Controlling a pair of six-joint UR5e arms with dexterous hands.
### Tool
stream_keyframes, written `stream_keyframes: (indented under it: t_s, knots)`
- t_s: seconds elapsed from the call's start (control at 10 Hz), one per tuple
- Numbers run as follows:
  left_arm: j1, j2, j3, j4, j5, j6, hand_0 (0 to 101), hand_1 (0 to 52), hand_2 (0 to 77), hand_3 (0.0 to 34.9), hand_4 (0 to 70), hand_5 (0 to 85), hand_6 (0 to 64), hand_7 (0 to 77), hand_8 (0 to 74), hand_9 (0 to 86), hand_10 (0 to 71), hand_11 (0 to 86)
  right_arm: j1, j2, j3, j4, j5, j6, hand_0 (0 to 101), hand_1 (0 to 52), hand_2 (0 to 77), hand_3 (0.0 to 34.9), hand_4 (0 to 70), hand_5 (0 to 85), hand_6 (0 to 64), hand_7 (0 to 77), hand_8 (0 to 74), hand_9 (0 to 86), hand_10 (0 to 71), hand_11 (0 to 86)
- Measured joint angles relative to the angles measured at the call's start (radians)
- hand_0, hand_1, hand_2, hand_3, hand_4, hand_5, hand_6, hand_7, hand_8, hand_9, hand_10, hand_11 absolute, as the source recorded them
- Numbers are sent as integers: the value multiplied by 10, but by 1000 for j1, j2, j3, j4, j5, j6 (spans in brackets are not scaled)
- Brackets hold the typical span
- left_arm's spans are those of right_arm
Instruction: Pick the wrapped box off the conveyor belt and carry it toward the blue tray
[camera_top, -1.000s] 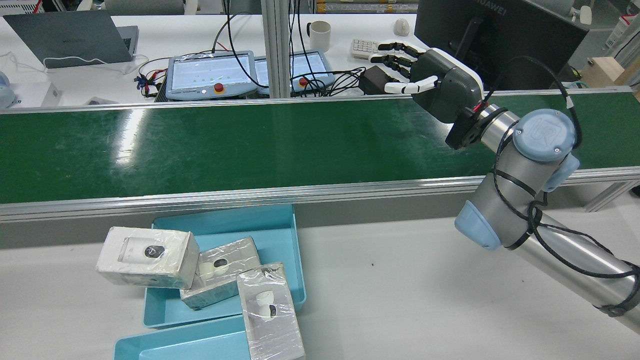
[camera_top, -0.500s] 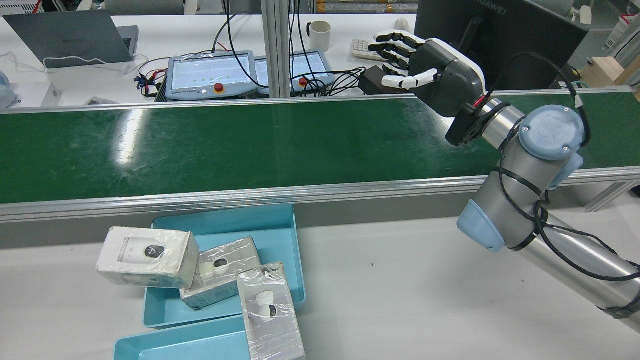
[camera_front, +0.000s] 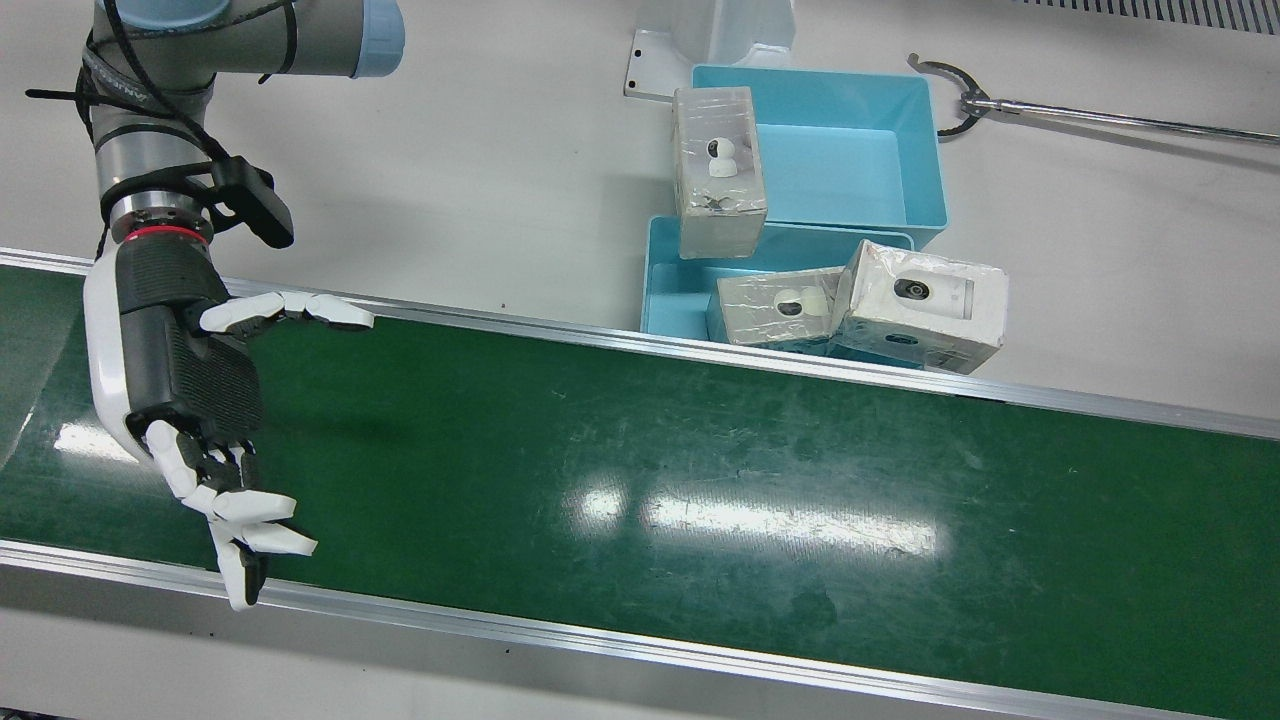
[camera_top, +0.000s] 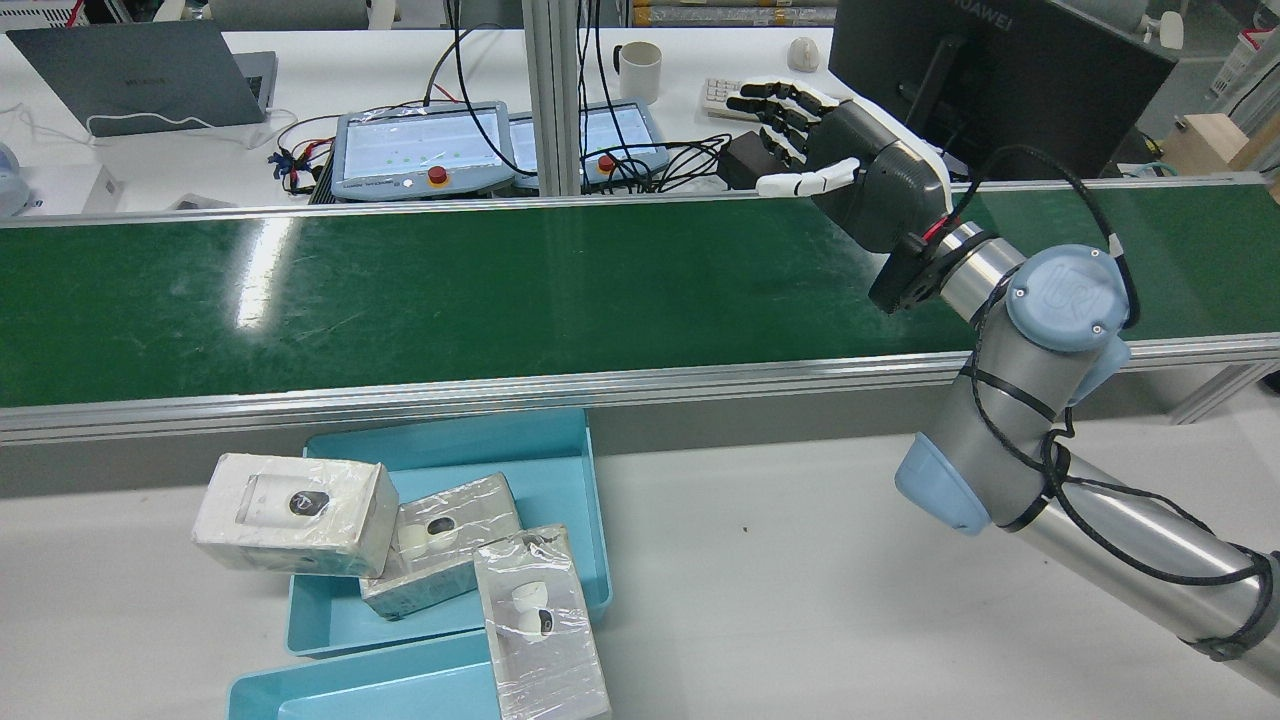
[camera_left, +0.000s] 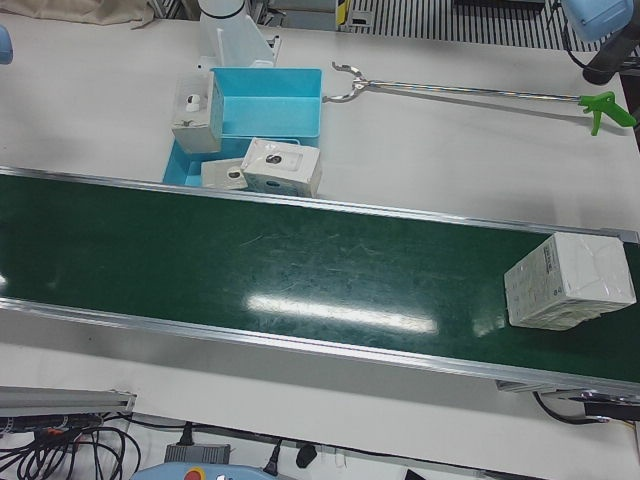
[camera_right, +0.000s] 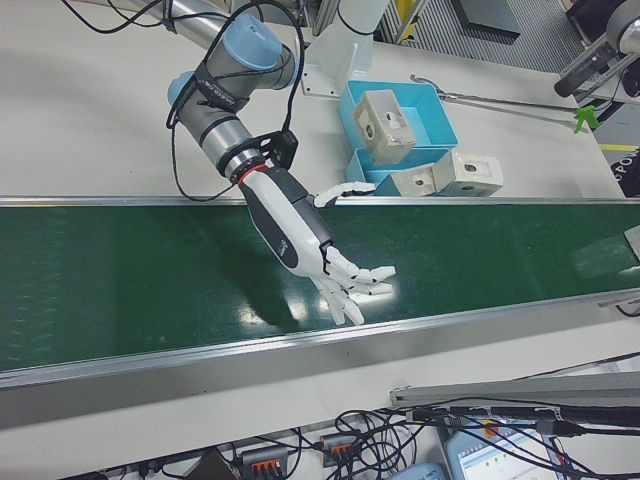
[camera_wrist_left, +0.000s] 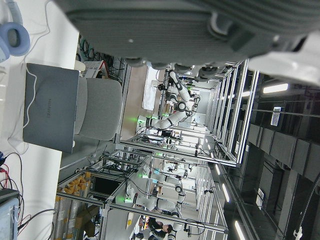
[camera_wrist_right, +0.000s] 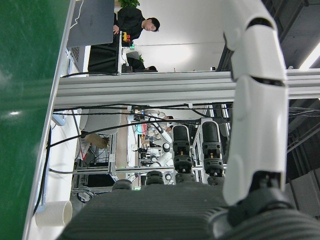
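Note:
A wrapped white box (camera_left: 568, 282) lies on the green conveyor belt (camera_left: 250, 270) at its far end in the left-front view; no hand is near it. My right hand (camera_front: 190, 390) hovers open over the other end of the belt (camera_front: 700, 470), fingers spread and nothing in them; it also shows in the rear view (camera_top: 860, 170) and the right-front view (camera_right: 300, 235). Two blue trays (camera_front: 840, 160) stand on the white table beside the belt, with three wrapped boxes (camera_front: 718, 170) resting in and on them. Only the left hand's dark palm (camera_wrist_left: 190, 25) shows; its fingers are hidden.
A long reaching tool (camera_left: 470, 92) with a green handle lies on the table beyond the trays. Behind the belt's far rail sit teach pendants (camera_top: 420, 150), a mug (camera_top: 640, 70), a laptop (camera_top: 140, 75) and a monitor (camera_top: 1000, 70).
My right hand shifted left along the belt's far edge, and the arm's elbow moved left with it. The hand stayed open. The boxes at the trays have not moved.

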Motion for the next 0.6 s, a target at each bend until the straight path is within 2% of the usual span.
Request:
stream_keyframes:
  t_s: [0.1,0.2,0.4,0.6]
  knots:
    - [0,0,0,0,0,0,0,0,5,0,0,11,0,0,0,0,5,0,-15,0,1,3,11,-1,486,142,185,94,104,295,44,213,0,71,0,11]
    - [0,0,0,0,0,0,0,0,11,0,0,11,0,0,0,0,5,0,-24,0,5,1,17,-1,484,158,180,92,120,300,49,213,0,65,0,16]
    - [0,0,0,0,0,0,0,0,5,0,0,11,0,5,0,0,0,0,-26,-7,16,-11,19,-3,481,158,196,90,131,311,49,229,0,65,0,16]
    - [0,0,0,0,0,0,0,0,5,0,0,11,0,5,0,0,0,0,-24,-15,20,-39,20,-4,483,158,185,138,131,311,49,235,0,65,0,16]
